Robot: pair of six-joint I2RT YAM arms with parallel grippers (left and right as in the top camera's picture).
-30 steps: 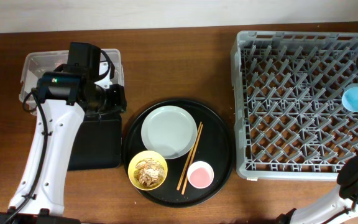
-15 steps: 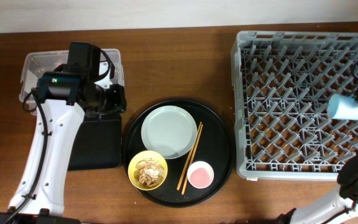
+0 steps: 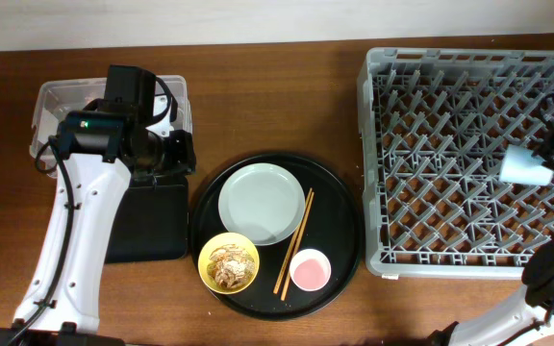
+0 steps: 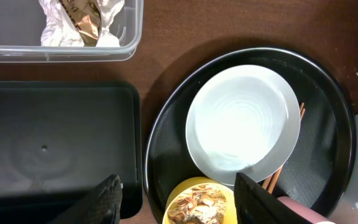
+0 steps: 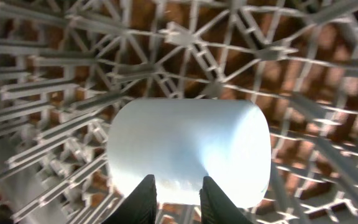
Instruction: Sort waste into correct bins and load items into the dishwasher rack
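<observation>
My right gripper (image 5: 178, 190) is shut on the small blue cup (image 5: 188, 152), holding it tipped on its side just above the grey dishwasher rack (image 3: 469, 154); the cup also shows in the overhead view (image 3: 525, 165) at the rack's right side. My left gripper (image 4: 178, 199) is open and empty above the black bin (image 4: 48, 143) and the yellow bowl of food scraps (image 4: 199, 204). The clear tub (image 4: 55, 50) holds white tissue and the brown-gold wrapper (image 4: 79, 15). The grey-green plate (image 3: 262, 204), chopsticks (image 3: 294, 242), yellow bowl (image 3: 229, 262) and pink cup (image 3: 310, 270) sit on the round black tray (image 3: 344, 226).
The round black tray lies between the two bins at the left and the rack at the right. The left arm (image 3: 75, 231) runs over the black bin (image 3: 147, 226). Bare wooden table (image 3: 277, 96) lies behind the tray.
My right gripper has turned the blue cup from mouth-up to lying on its side and moved it left over the rack. The left arm has not moved.
</observation>
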